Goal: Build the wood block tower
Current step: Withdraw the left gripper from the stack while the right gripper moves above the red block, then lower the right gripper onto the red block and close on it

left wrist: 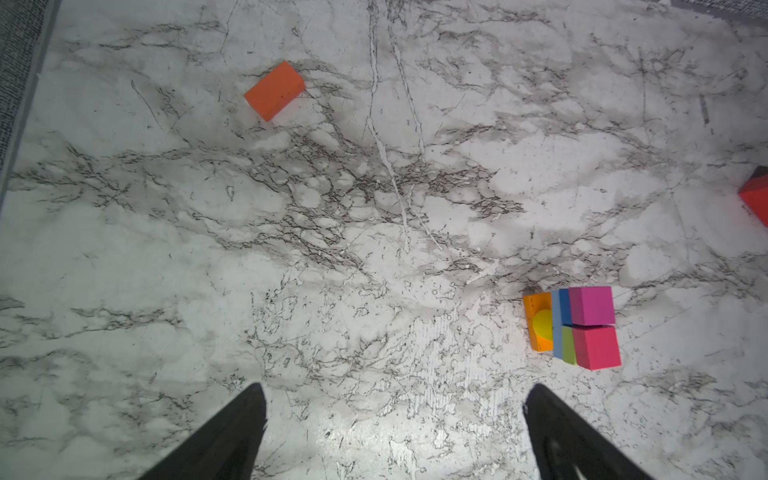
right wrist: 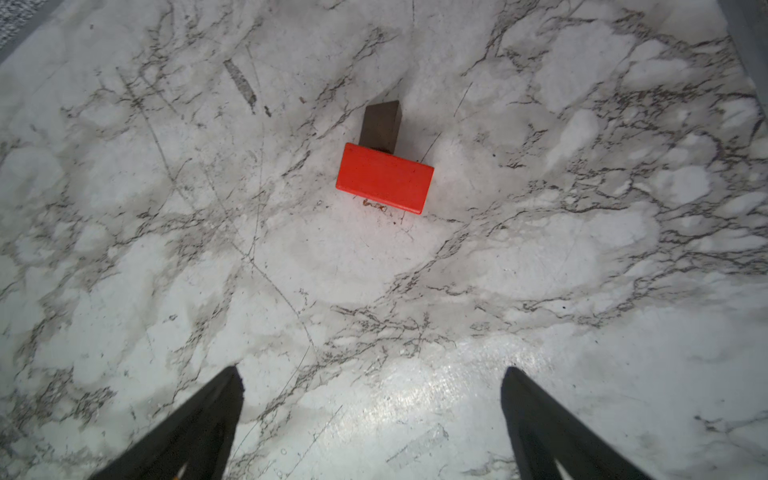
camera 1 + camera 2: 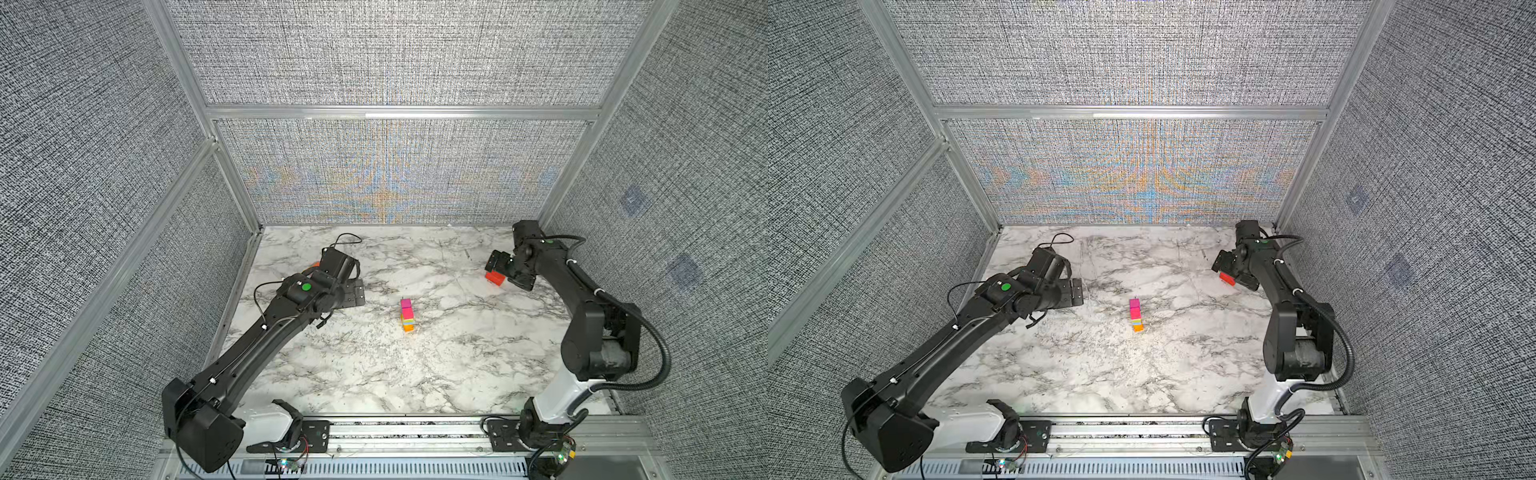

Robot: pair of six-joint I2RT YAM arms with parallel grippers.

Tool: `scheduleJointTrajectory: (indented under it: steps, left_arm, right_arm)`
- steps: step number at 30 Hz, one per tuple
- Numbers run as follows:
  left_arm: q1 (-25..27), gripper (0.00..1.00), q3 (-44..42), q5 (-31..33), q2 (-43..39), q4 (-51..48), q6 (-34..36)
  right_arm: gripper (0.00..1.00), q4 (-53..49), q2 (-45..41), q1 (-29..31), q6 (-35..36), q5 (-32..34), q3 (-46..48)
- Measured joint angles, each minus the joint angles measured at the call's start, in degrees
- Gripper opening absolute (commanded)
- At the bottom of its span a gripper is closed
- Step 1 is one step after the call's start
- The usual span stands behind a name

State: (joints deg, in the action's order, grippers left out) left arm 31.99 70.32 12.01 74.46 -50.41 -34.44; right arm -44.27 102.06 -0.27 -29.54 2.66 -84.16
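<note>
The wood block tower [image 3: 407, 316] [image 3: 1135, 315] stands mid-table: orange at the base, light blue, yellow-green, then magenta and pink on top; it also shows in the left wrist view [image 1: 573, 328]. A red-orange slab [image 2: 384, 178] [image 3: 494, 277] lies flat at the far right, touching a small dark brown block [image 2: 381, 124]. My right gripper [image 2: 372, 374] [image 3: 507, 272] hangs open above that slab, holding nothing. My left gripper [image 1: 395, 390] [image 3: 355, 293] is open and empty, left of the tower and apart from it.
A loose orange block [image 1: 275, 90] lies flat on the marble table [image 3: 415, 374] at the far left, mostly hidden under the left arm in both top views. Grey fabric walls with aluminium posts [image 3: 232, 166] close three sides. A metal rail [image 3: 407, 432] runs along the front edge.
</note>
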Motion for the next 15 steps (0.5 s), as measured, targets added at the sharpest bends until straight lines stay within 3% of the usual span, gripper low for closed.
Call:
scheduleJointTrajectory:
  steps: [7,15]
  left_arm:
    - [-5.0,0.99,-2.5,-4.0,1.6,1.8,2.6]
    - [-6.8,0.99,-3.7,-8.0,1.6,3.1,3.0]
  right_arm:
    - [0.99,-2.6,9.7,-0.1,-4.6,2.9,-7.4]
    - [0.99,-4.5,16.9,-0.1,-7.3,3.7,-13.2]
